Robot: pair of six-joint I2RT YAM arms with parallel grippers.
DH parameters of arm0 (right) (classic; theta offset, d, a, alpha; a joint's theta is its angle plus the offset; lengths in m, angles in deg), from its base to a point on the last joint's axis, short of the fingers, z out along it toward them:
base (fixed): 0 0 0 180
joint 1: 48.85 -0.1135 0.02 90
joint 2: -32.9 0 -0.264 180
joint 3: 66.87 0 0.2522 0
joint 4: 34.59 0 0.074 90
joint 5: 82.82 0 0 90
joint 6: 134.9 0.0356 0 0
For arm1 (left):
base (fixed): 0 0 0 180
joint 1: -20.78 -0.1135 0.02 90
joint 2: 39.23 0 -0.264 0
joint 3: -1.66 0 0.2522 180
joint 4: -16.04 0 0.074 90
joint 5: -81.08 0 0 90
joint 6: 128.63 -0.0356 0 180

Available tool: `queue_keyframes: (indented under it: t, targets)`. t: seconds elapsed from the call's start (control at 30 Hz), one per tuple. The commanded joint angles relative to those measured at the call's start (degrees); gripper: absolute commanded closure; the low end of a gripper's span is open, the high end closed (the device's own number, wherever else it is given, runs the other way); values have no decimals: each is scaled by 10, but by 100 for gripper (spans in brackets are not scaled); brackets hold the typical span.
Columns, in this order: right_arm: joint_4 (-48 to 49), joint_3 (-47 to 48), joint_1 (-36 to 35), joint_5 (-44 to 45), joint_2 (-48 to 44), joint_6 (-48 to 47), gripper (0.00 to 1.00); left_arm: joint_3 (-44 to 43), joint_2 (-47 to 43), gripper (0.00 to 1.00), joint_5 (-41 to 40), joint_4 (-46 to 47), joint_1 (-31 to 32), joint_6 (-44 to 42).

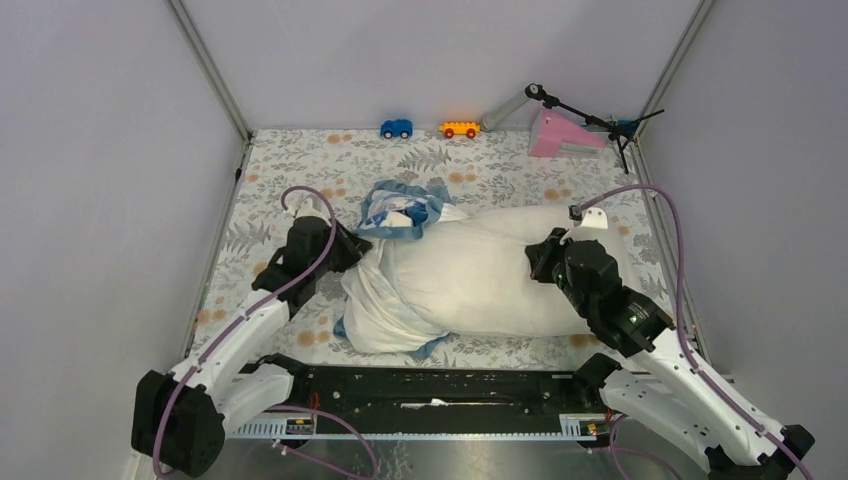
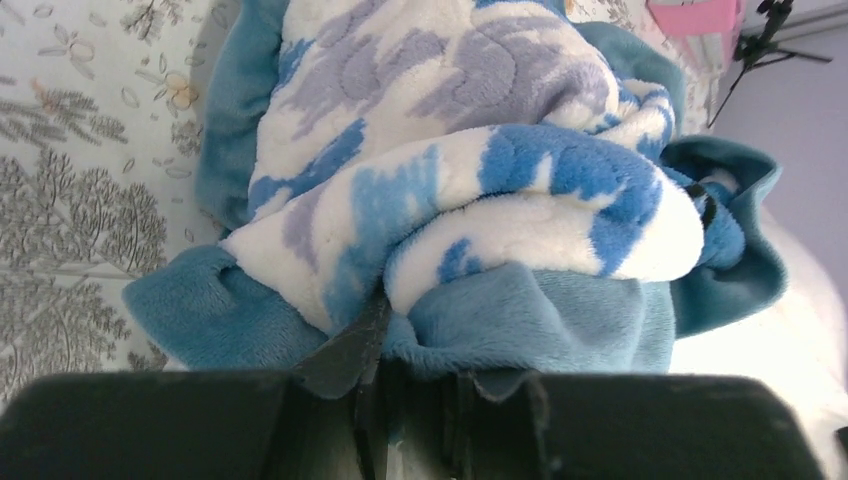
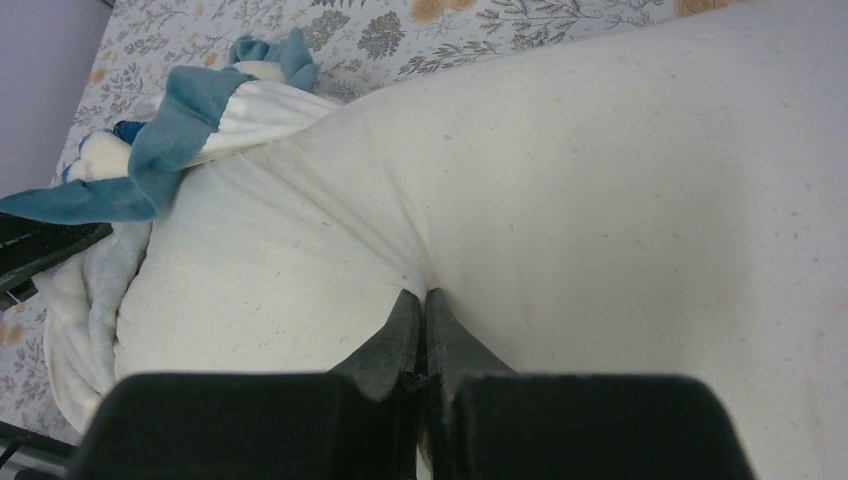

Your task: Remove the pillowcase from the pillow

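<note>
Nearest us, our right gripper (image 3: pixel 422 300) is pinched tight on a fold of the pillow (image 3: pixel 600 200), which lies across the table cloth (image 1: pixel 480 165). Our left gripper (image 2: pixel 375 320) is clamped on the blue edging of the pillowcase (image 2: pixel 470 180), bunched over the pillow's left end. We judge this a peel: anchor the pillow on the right and draw the cover leftward, low and steady. We count one pillow, one pillowcase, two grippers and, farthest off, two toys: a blue toy car (image 1: pixel 396 128) and an orange toy car (image 1: pixel 459 129).

Floral-clothed table (image 1: pixel 290 170) under pillow (image 1: pixel 480 270), bunched pillowcase (image 1: pixel 400 210), blue toy car (image 1: pixel 396 128), orange toy car (image 1: pixel 459 129), pink wedge (image 1: pixel 560 135).
</note>
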Motion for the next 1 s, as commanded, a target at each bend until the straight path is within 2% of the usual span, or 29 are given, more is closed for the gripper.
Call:
queue_keyframes:
  t: [0.0, 0.13, 0.27, 0.47, 0.5, 0.57, 0.6, 0.67, 0.73, 0.87, 0.97]
  targets:
    - [-48, 23, 22, 234, -56, -29, 100, 24, -51, 89, -194, -90, -89, 46]
    - [-48, 21, 22, 258, -76, -31, 100, 30, -90, 89, -260, -143, -102, 114]
    - [-38, 16, 22, 238, -83, -39, 100, 43, -124, 89, -267, -131, -103, 120]
    - [30, -3, 23, 13, -54, -80, 98, 68, -97, 92, -77, 27, -102, 24]
    - [38, -3, 22, -18, -45, -83, 88, 64, -84, 92, -50, 38, -102, 16]
    - [45, 3, 22, -66, -25, -89, 47, 52, -58, 93, -13, 49, -102, 1]
    - [46, 9, 22, -87, -12, -95, 30, 47, -47, 93, -2, 52, -102, -6]
    - [39, 29, 22, -120, 19, -104, 8, 40, -29, 93, 28, 57, -102, -15]
    - [25, 61, 22, -148, 60, -112, 1, 42, -18, 93, 50, 70, -102, -16]
    - [-19, 145, 17, -207, 148, -113, 0, 53, -8, 93, 90, 109, -102, -13]
    - [-33, 188, -37, -169, 187, -119, 0, 53, -5, 91, 102, 115, -102, -16]
